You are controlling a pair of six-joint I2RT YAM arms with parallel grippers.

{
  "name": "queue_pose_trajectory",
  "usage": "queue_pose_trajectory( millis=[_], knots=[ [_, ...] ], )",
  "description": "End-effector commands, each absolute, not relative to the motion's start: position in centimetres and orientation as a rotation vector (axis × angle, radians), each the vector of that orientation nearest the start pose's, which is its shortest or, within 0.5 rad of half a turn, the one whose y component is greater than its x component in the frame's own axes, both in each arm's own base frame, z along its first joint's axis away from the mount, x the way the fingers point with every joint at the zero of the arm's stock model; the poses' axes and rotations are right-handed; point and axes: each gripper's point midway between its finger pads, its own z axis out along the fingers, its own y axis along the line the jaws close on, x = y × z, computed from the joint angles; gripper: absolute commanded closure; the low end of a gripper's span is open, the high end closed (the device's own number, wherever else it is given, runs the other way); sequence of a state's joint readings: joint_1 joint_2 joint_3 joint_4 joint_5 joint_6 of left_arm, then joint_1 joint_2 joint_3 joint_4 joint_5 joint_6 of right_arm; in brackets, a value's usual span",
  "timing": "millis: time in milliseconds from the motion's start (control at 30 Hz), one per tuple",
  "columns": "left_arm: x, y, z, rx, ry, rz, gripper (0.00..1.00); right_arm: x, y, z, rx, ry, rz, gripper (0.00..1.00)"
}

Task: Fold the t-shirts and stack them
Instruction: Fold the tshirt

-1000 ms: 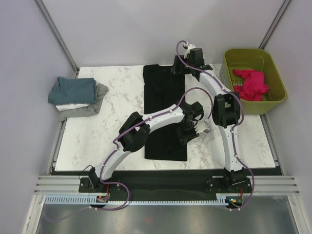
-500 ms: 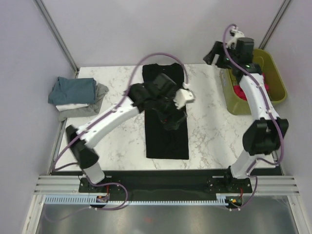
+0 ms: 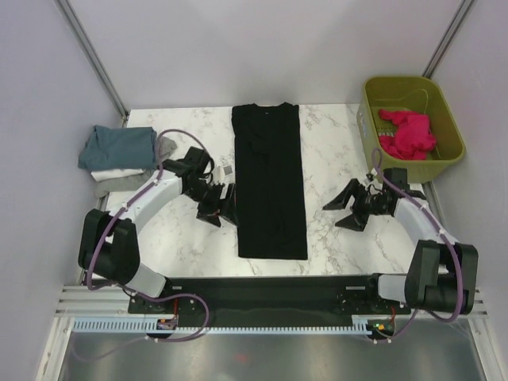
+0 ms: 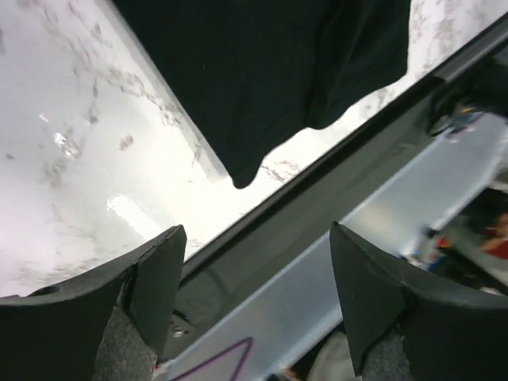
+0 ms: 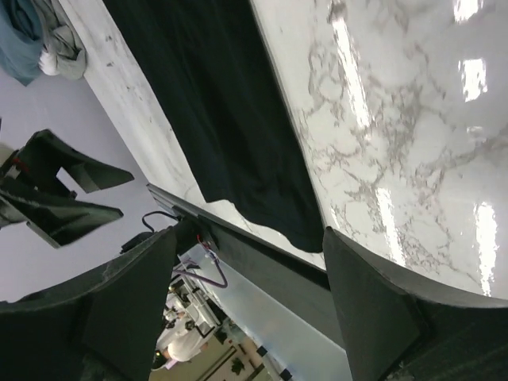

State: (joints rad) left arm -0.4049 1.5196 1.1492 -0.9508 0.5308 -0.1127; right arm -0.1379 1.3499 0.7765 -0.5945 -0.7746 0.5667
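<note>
A large black t-shirt (image 3: 270,182) lies flat as a long narrow strip down the middle of the marble table (image 3: 349,151). It also shows in the left wrist view (image 4: 270,71) and in the right wrist view (image 5: 214,111). My left gripper (image 3: 225,207) is open and empty, low over the table just left of the shirt. My right gripper (image 3: 341,213) is open and empty, to the right of the shirt and apart from it. A stack of folded teal-blue (image 3: 119,146), white (image 3: 115,173) and grey (image 3: 143,178) shirts sits at the table's left edge.
An olive-green basket (image 3: 444,103) stands at the back right, off the table's corner, with a crumpled pink cloth (image 3: 409,135) in it. Black rails (image 3: 262,286) run along the table's near edge. Grey walls close in the back and sides.
The right arm has come back from the far part of the table. The left gripper now sits left of the shirt and the right gripper right of it. The shirt lies as before.
</note>
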Motion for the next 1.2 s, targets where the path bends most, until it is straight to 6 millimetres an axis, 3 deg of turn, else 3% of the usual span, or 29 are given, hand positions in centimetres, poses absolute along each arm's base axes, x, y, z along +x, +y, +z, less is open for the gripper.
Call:
queue_pose_trajectory(
  millis=[0,67,100,333,567,733,967,1167],
  knots=[
    [20.3,-20.4,13.1,0.093,2.876,-1.226,0.20,22.0,11.9,10.4,0.725,2.607,1.275,0.17],
    [20.3,-19.7,12.1,0.020,2.870,-1.227,0.21,20.6,12.3,9.6,0.709,2.626,1.256,0.17],
    [19.3,-19.3,11.1,-0.049,2.903,-1.230,0.21,19.9,12.4,9.0,0.723,2.640,1.249,0.18],
    [16.8,-19.6,6.6,-0.327,2.908,-1.329,0.26,17.3,14.8,6.8,0.649,2.803,1.234,0.17],
    [19.3,-19.5,4.3,-0.410,2.894,-1.218,0.23,17.2,16.0,3.1,0.721,2.967,1.170,0.19],
    [20.2,-19.5,3.7,-0.433,2.898,-1.197,0.25,17.5,16.1,2.2,0.766,2.970,1.155,0.21],
    [18.8,-20.6,2.7,-0.394,2.966,-1.193,0.31,17.2,16.8,1.6,0.739,2.990,1.143,0.27],
    [18.3,-22.0,2.4,-0.330,3.008,-1.203,0.33,16.8,18.0,1.1,0.690,3.027,1.152,0.44]
  ],
)
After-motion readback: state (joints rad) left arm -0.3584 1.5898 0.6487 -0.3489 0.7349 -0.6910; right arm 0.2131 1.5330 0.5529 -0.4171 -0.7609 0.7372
